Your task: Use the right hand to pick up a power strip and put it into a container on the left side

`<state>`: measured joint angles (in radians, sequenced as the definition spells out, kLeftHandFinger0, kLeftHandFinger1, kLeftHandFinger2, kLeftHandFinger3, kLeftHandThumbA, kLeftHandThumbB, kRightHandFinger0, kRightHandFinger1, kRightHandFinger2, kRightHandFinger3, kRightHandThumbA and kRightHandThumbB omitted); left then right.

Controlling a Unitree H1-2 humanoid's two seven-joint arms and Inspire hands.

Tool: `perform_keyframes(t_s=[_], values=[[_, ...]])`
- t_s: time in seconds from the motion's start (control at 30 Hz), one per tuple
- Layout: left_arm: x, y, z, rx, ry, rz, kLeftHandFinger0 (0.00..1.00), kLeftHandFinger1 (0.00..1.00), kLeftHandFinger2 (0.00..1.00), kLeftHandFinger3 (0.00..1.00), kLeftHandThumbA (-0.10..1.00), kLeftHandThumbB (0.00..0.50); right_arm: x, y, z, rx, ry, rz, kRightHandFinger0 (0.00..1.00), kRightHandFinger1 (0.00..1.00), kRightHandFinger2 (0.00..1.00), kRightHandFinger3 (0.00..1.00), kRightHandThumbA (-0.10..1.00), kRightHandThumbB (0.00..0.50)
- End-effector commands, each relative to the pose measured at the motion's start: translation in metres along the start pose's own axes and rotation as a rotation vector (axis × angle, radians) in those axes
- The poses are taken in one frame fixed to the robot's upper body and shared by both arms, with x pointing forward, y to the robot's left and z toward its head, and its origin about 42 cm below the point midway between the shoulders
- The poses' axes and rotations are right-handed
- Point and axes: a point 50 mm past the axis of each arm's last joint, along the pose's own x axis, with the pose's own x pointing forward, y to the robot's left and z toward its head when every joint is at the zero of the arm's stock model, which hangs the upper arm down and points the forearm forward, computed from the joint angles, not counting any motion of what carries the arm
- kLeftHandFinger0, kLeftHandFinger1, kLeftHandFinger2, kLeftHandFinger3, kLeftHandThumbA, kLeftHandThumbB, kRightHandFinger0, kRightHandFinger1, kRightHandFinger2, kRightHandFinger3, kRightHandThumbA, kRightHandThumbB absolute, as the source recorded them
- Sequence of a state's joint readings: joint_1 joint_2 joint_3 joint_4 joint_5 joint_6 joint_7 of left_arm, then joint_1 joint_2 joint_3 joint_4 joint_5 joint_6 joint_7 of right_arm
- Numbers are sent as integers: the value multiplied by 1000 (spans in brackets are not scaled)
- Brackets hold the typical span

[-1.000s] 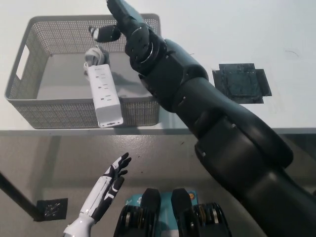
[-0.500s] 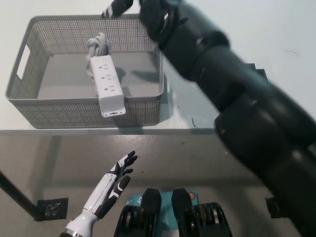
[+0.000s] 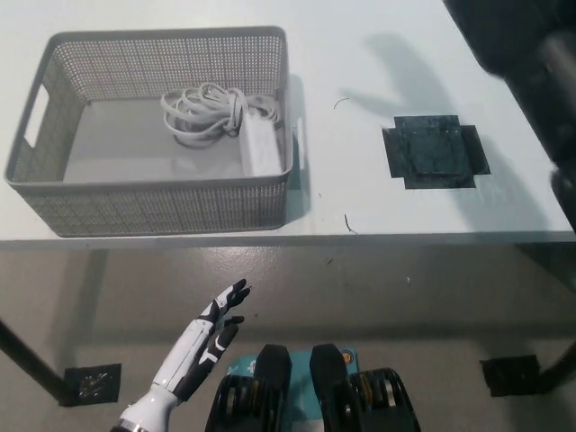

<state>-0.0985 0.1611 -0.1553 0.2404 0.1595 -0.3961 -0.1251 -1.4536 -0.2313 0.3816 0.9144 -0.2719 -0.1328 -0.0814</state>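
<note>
The white power strip [image 3: 259, 144] lies inside the grey mesh basket [image 3: 153, 205], against its right wall. Its coiled white cord [image 3: 202, 112] rests beside it toward the back of the basket. Nothing touches the strip. Only a stretch of my black right arm [image 3: 531, 63] shows at the top right corner, well clear of the basket; its hand is out of the picture. My white left hand [image 3: 202, 342] hangs below the table's front edge at the lower left, fingers apart and holding nothing.
A black square patch [image 3: 435, 151] sits on the white table [image 3: 360, 207] to the right of the basket. The table's front edge runs across the middle of the picture. Dark floor markers [image 3: 90, 382] lie below.
My right arm has drawn back from over the basket, up and to the right. The power strip, which leaned out over the front wall, now lies flat inside the basket, let go.
</note>
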Motion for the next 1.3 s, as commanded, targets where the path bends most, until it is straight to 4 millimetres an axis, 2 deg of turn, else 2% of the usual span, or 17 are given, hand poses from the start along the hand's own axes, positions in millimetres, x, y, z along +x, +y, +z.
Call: perform_keyframes(t_s=[0.0,0.03,0.07,0.13,0.23,0.37,0.53,0.63,0.73,0.8,0.83,0.9,1.0,1.03,1.13,1.2,1.27], values=[[3,8,10,18,-60,25,916,1000,1000,1000,1000,165,-160,-126,51,132,-437,-365,1000,1000,1000,1000,1000,308],[2,8,10,17,-55,22,928,1000,1000,1000,1000,172,-185,-119,51,139,-466,-401,1000,1000,1000,1000,1000,317],[1,8,9,15,-49,20,934,1000,1000,1000,1000,167,-215,-112,53,137,-516,-443,1000,1000,1000,1000,1000,259],[1,9,8,14,-50,23,937,1000,1000,1000,1000,159,-256,-95,58,161,-551,-471,1000,1000,1000,1000,1000,292],[2,8,8,5,-60,24,946,1000,1000,1000,1000,156,-296,-69,66,246,-599,-489,1000,1000,1000,1000,1000,306],[3,4,6,-8,-81,18,963,1000,1000,1000,1000,168,-359,-10,89,313,-600,-550,1000,1000,1000,1000,1000,322],[2,5,7,-4,-85,15,1000,1000,1000,1000,1000,228,-405,29,118,403,-553,-521,1000,1000,1000,1000,1000,382],[4,7,8,-2,-88,21,1000,1000,1000,1000,1000,227,-420,34,123,434,-539,-526,1000,1000,1000,1000,1000,367],[5,5,8,-3,-90,23,1000,1000,1000,1000,1000,247,-431,44,131,499,-503,-529,1000,1000,1000,1000,1000,410],[5,3,9,-4,-92,23,1000,1000,1000,1000,1000,269,-441,58,124,482,-462,-519,1000,1000,1000,1000,1000,369],[5,3,10,-4,-95,27,1000,1000,1000,1000,1000,279,-443,67,118,509,-430,-507,1000,1000,1000,1000,1000,299],[6,4,11,-3,-101,40,1000,1000,1000,1000,1000,288,-444,82,104,524,-363,-480,1000,1000,1000,1000,1000,331],[6,5,13,-21,-109,50,1000,1000,1000,1000,1000,280,-442,111,73,443,-258,-479,1000,1000,1000,1000,1000,229],[6,6,14,-17,-112,52,1000,1000,1000,1000,1000,272,-444,124,54,463,-183,-434,1000,1000,1000,1000,1000,136],[5,3,14,-12,-112,37,1000,1000,1000,1000,1000,285,-468,162,-4,621,158,-364,1000,1000,1000,1000,1000,242],[4,1,13,-16,-108,37,1000,1000,1000,1000,1000,278,-476,175,-32,656,258,-316,1000,1000,1000,1000,1000,171],[0,1,12,-13,-100,49,1000,1000,1000,1000,1000,279,-479,187,-53,663,326,-272,1000,1000,1000,1000,1000,165]])
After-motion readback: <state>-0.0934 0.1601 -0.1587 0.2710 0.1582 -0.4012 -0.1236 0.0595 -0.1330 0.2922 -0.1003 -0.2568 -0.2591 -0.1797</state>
